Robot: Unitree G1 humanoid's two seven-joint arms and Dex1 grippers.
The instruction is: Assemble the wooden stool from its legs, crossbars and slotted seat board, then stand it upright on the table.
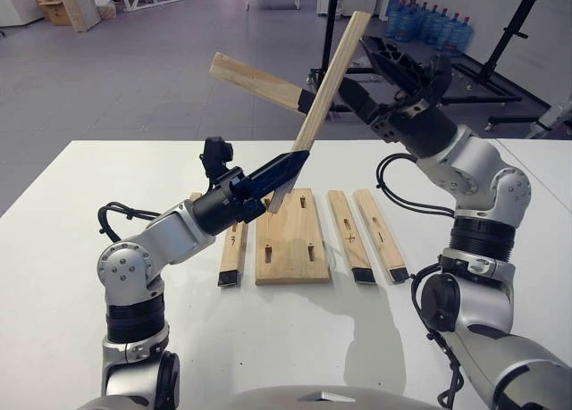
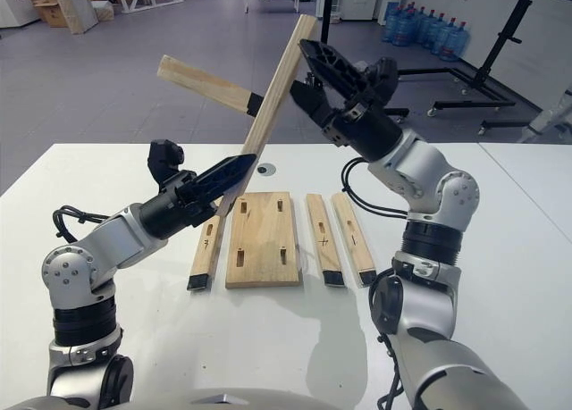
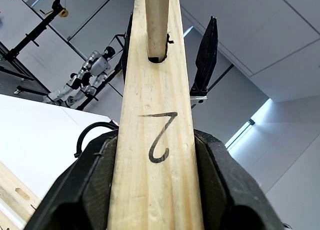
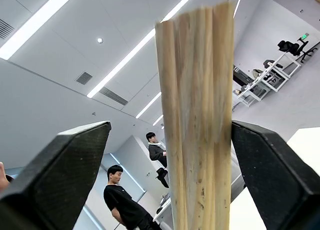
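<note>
My left gripper [image 1: 281, 182] is shut on the lower end of a wooden leg [image 1: 344, 44] marked 2 [image 3: 160, 140] and holds it tilted up over the table. A crossbar [image 1: 255, 79] sits in the leg's slot [image 3: 157, 57] and juts out toward the far left. My right gripper [image 1: 332, 67] is open, and its fingertips are just short of the leg's upper part [image 4: 195, 115]. Neither finger touches the wood yet. The slotted seat board [image 1: 290, 236] lies flat on the white table [image 1: 89, 187].
Three more wooden pieces lie beside the seat board, one on its left [image 1: 234, 249] and two on its right [image 1: 349, 236] [image 1: 380, 231]. A small round hole [image 2: 265, 169] marks the table behind the board. Black racks and water bottles [image 1: 429, 21] stand beyond the far edge.
</note>
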